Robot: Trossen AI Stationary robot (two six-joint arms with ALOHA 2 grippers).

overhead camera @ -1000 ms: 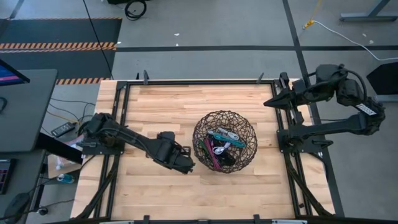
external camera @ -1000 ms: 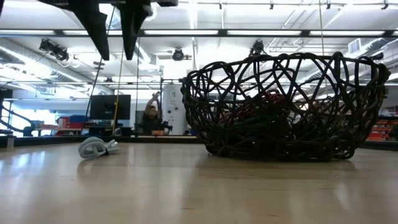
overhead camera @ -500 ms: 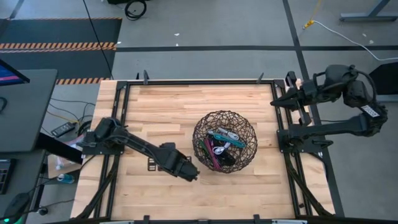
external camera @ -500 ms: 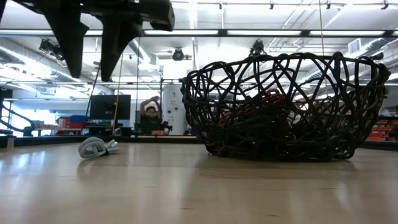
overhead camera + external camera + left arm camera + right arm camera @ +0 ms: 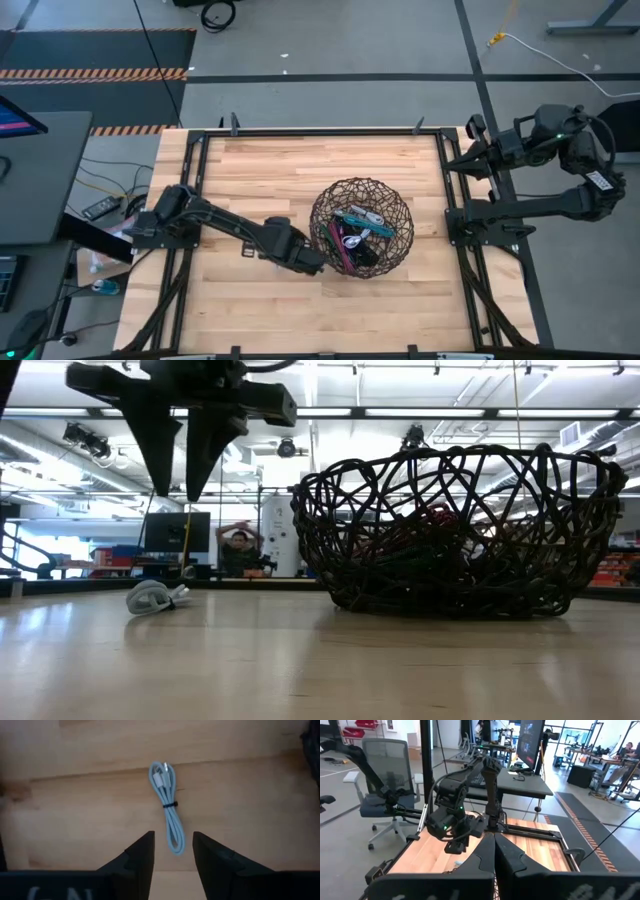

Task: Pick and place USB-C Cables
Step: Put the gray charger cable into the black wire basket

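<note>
The desk (image 5: 250,170) is a wooden top inside a dark frame, and it carries the round wire basket (image 5: 362,228) right of centre, where most of the cables (image 5: 352,236) lie heaped together, green, teal, maroon and pale ones crossing each other at the bottom; I judge the basket to be the store they are drawn from or gathered into, though I cannot tell which. My left arm reaches low across the desk so that my left tool (image 5: 300,260) hangs just beside the basket's left wall, pointing down, with its fingers (image 5: 142,857) apart and nothing between them. I hold them spread like this because a single pale blue cable (image 5: 168,815) lies flat on the wood right under them, tied at its middle, its near end in line with the gap, so a descent could straddle it. From desk level that same cable (image 5: 155,597) rests clear of the basket. My right tool (image 5: 478,157) waits off the desk's far right corner, raised, its fingers (image 5: 507,857) pressed together and empty.
</note>
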